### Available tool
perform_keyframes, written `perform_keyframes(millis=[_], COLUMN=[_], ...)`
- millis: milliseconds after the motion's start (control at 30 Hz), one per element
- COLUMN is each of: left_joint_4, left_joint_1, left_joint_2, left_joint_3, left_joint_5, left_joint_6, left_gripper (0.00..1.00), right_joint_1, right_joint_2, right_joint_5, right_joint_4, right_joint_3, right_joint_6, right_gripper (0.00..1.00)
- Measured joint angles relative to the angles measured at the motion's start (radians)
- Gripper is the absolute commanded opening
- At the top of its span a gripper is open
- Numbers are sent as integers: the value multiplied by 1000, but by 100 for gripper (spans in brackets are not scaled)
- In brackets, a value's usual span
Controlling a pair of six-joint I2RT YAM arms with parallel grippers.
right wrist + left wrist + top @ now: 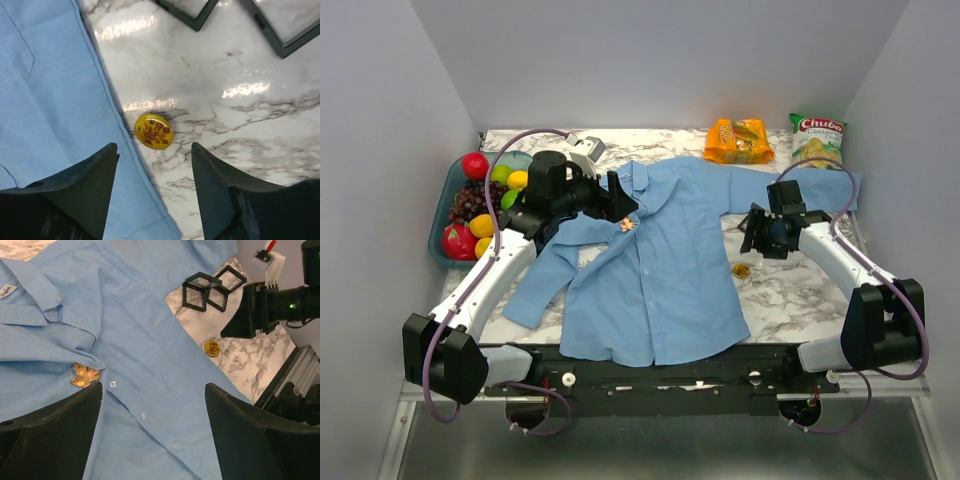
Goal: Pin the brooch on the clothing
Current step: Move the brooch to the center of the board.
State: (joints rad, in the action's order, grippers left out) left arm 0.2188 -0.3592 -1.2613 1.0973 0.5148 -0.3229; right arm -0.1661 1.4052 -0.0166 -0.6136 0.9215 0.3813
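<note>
The light blue shirt [660, 270] lies spread flat on the marble table, collar toward the far side. The brooch [85, 376], a small gold-orange leaf-shaped ornament, rests on the shirt's front beside the top button, just below the collar [627, 225]. My left gripper [154, 386] hovers open over the button row, its left finger beside the brooch, holding nothing [620, 205]. A round yellow badge with orange-red flowers [154, 131] lies on the marble at the shirt's right edge [742, 269]. My right gripper [154, 145] stands open just short of it, empty [752, 232].
Two small black square open frames sit on the marble past the shirt's right side. A blue bin of fruit [445, 215] stands at the left. An orange snack bag [738, 140] and a Chuba chips bag [817, 138] lie at the back.
</note>
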Motion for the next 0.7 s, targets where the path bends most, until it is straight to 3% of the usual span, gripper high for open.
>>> perform_keyframes(millis=[133,333,700], left_joint_4=[0,0,0], left_joint_1=[0,0,0], left_joint_2=[0,0,0], left_joint_3=[0,0,0], left_joint_5=[0,0,0], left_joint_6=[0,0,0], left_gripper=[91,91,92], right_joint_1=[0,-9,-78], right_joint_2=[37,69,97], right_joint_5=[47,50,78], right_joint_4=[-11,-8,70], right_joint_3=[58,19,-79], right_joint_6=[-42,-33,164], right_gripper=[69,69,69])
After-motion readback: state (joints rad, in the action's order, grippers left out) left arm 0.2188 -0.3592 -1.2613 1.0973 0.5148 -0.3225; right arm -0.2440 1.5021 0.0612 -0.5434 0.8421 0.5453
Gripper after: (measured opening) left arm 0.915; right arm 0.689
